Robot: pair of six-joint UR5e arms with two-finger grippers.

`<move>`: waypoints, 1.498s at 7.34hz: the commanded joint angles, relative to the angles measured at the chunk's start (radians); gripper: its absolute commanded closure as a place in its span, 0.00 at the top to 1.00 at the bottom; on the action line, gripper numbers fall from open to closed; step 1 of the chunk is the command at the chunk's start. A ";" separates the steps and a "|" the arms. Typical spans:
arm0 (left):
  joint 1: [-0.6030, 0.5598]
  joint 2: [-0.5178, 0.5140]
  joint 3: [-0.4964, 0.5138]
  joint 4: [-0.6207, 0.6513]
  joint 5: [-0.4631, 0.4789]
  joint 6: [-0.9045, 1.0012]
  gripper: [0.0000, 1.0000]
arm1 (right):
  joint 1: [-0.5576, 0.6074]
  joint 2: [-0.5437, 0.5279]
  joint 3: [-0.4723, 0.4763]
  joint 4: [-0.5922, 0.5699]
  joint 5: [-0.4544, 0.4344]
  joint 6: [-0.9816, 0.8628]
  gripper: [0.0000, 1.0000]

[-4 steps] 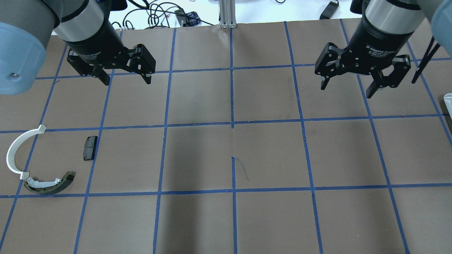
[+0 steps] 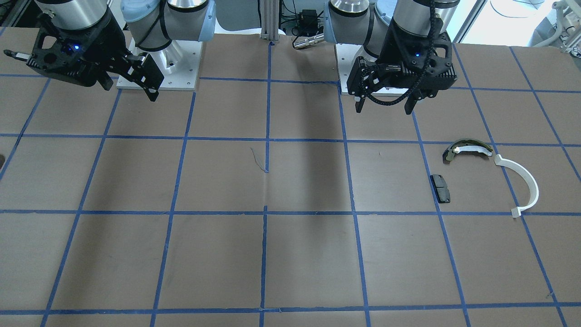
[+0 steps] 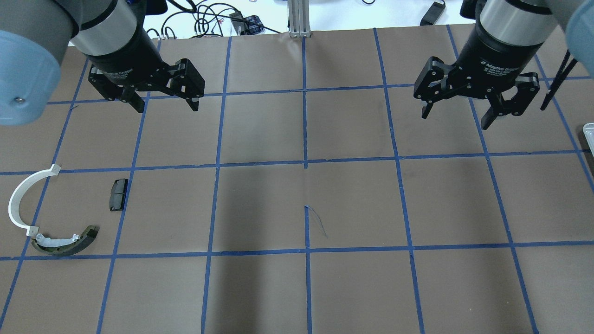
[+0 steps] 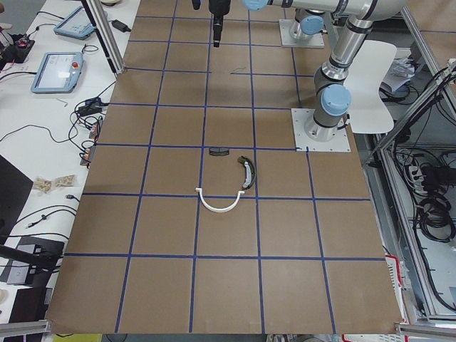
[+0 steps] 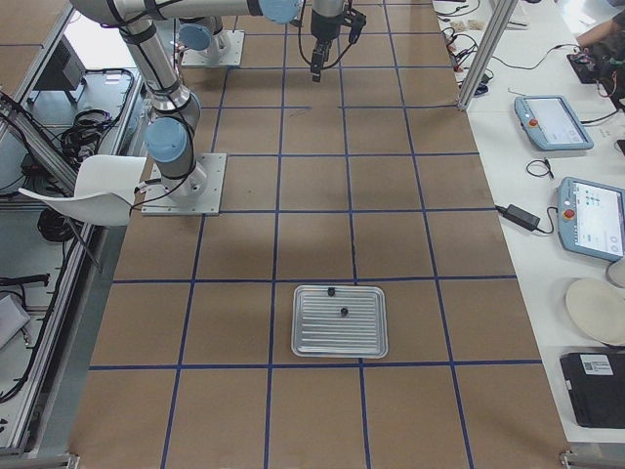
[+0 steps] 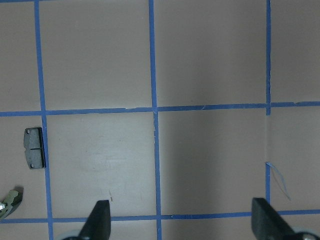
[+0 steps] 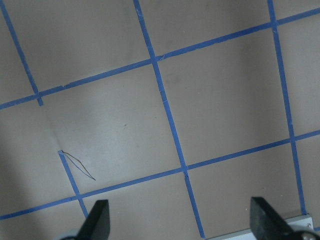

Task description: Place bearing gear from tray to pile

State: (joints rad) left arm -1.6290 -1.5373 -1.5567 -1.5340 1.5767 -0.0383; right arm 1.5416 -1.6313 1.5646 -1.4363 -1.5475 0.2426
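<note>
Across the taped brown table's left side sits a pile of three: one thin white plastic half-ring, one olive-and-white curved brake shoe, one small black rectangular pad. Left gripper and right gripper hang spread, empty. At far right, one ribbed silver metal tray holds two small dark parts, too small to identify.
</note>
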 commanded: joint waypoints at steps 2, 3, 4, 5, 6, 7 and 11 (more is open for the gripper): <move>0.000 0.000 0.000 0.000 0.002 0.000 1.00 | -0.006 0.001 -0.001 -0.007 0.000 -0.002 1.00; 0.000 0.000 0.000 0.000 0.002 0.000 1.00 | -0.005 0.001 -0.001 -0.007 -0.003 -0.002 1.00; 0.000 0.000 0.000 0.000 0.002 0.000 1.00 | -0.005 0.001 -0.001 -0.007 -0.005 -0.002 1.00; 0.000 -0.001 0.000 0.000 0.002 0.000 1.00 | -0.005 0.001 0.000 -0.007 -0.006 -0.003 1.00; 0.000 -0.001 0.000 0.000 0.000 0.000 1.00 | -0.003 0.002 0.000 -0.009 -0.006 -0.014 1.00; 0.000 -0.001 0.000 0.000 0.002 0.000 1.00 | -0.002 0.002 0.000 -0.009 -0.005 -0.019 1.00; 0.000 0.000 0.000 0.000 0.002 0.000 1.00 | -0.008 0.002 0.000 -0.009 -0.009 -0.020 1.00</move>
State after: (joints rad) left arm -1.6291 -1.5372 -1.5570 -1.5340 1.5784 -0.0384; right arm 1.5371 -1.6291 1.5646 -1.4443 -1.5567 0.2228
